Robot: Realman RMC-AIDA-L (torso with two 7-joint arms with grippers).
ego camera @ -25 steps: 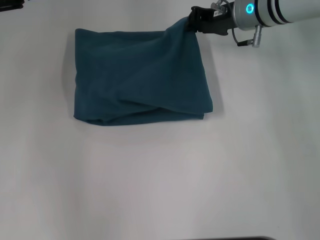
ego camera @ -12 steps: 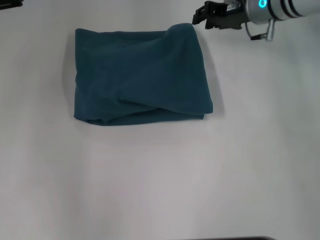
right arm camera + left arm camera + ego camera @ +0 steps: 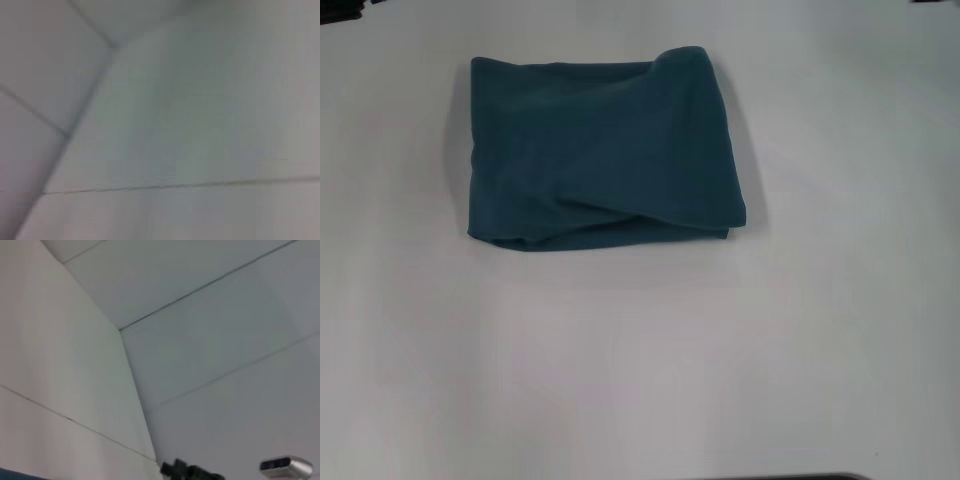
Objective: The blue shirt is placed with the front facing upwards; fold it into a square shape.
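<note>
The blue shirt [image 3: 600, 150] lies on the white table [image 3: 640, 360] in the head view, folded into a rough rectangle of plain teal cloth. Its far right corner [image 3: 686, 55] stands up in a small hump, and a diagonal fold runs across the near edge. Nothing holds or touches it. A dark sliver of my left gripper [image 3: 342, 9] shows parked at the far left corner. My right gripper is out of view. Both wrist views show mostly pale wall and ceiling panels.
Bare white tabletop surrounds the shirt on all sides, widest toward the near edge. A dark strip [image 3: 780, 477] runs along that near edge. In the left wrist view a small dark object [image 3: 192, 472] and a grey device [image 3: 286, 467] show far off.
My right gripper let go of the shirt's far right corner, then drew back up and to the right, out of the head view. The released corner settled as a small hump.
</note>
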